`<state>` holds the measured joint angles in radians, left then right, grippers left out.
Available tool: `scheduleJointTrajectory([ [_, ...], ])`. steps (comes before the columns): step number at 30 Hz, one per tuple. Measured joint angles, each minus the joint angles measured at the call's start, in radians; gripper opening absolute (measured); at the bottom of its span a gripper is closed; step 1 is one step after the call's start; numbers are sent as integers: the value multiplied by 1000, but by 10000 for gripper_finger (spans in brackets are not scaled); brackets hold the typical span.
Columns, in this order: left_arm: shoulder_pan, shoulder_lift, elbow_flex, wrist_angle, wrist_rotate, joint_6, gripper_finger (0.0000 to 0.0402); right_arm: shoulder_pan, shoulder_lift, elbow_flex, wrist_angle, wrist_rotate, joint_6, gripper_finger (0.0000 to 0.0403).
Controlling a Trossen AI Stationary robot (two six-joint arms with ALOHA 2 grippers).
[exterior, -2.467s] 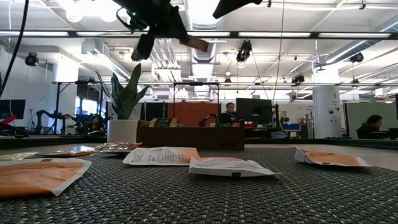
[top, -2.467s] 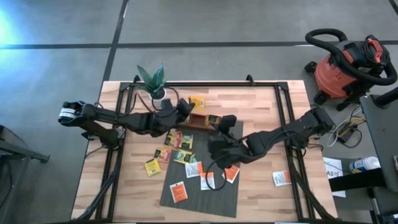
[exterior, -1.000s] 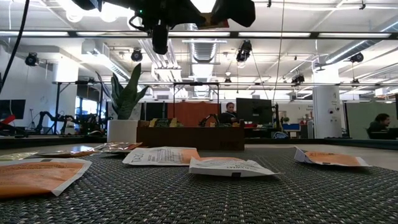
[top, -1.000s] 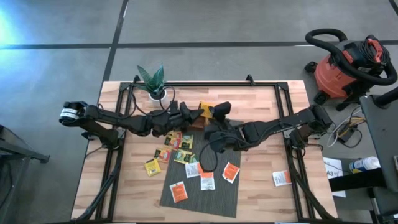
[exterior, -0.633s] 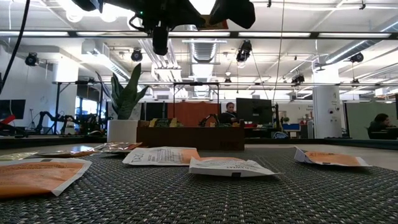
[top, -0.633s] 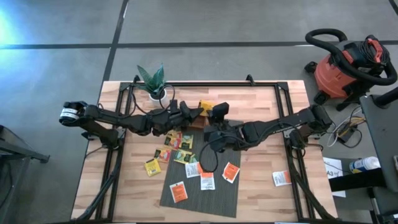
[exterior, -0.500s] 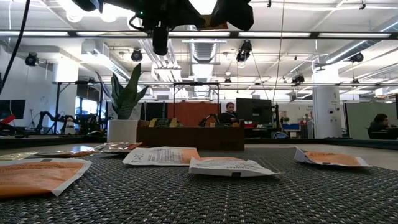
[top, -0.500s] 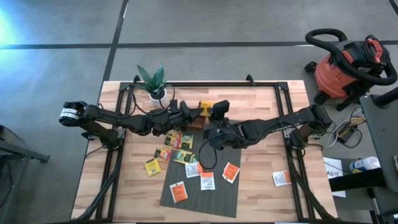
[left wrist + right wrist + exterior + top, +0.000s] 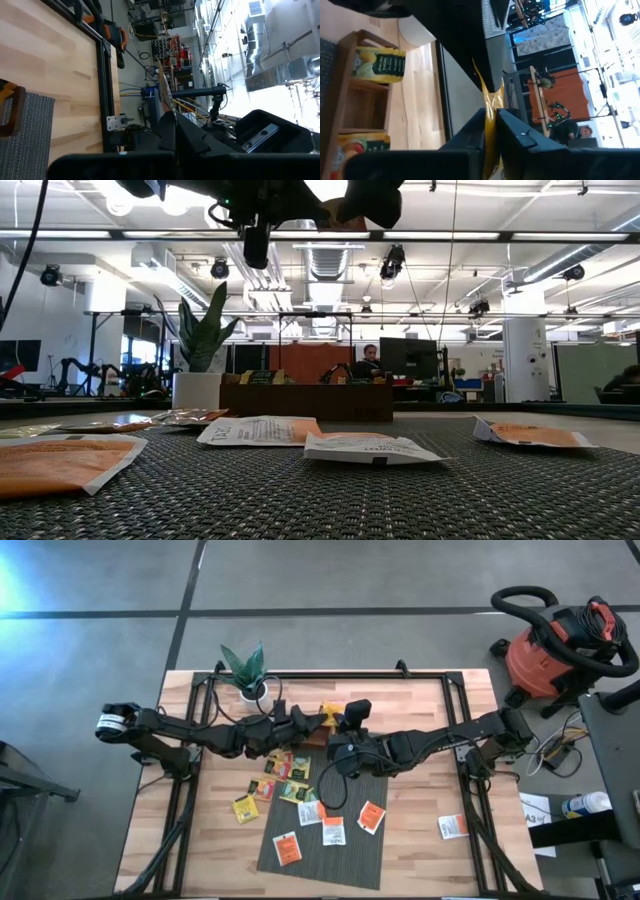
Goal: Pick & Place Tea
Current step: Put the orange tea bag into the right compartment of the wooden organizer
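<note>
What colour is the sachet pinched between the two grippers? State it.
Yellow. The sachet shows best in the right wrist view, clamped by the right gripper.

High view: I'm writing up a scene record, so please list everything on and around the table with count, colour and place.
table: one, light wood, centre
mat: one, dark grey, on the table
plant: one, green in a white pot, beside the left arm
tray: one, brown wood, below the hands, sachets inside
yellow-green sachets: about five, loose on the wood left of the mat
white-orange sachets: four on or at the mat, one apart at right
yellow sachet: one, held above the tray
vacuum: one, red, floor at right
left hand: shut on the yellow sachet
right hand: shut on the same sachet
</note>
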<state>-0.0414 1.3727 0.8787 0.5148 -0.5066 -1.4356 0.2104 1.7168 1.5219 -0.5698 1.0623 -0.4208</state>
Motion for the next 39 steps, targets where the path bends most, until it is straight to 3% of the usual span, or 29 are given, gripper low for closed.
scheduleJointTrajectory([
  [9,-1,0,0,0,0,23,70,1,0,0,-35,-1,127,15],
  [14,10,-6,0,-40,-10,110,107,1,-3,0,-170,-18,382,15],
  [18,24,-21,0,-49,-10,278,114,1,-16,0,-267,-81,619,14],
  [25,52,-41,0,-123,229,580,115,-3,-76,0,-267,-248,872,14],
  [31,53,-98,0,-273,250,777,115,-15,-190,-116,-47,-415,957,14],
  [36,48,-197,-1,-348,246,855,115,-18,-363,-357,217,-434,1092,13],
  [39,43,-262,-4,-346,244,889,115,-19,-478,-545,474,-433,1149,13],
])
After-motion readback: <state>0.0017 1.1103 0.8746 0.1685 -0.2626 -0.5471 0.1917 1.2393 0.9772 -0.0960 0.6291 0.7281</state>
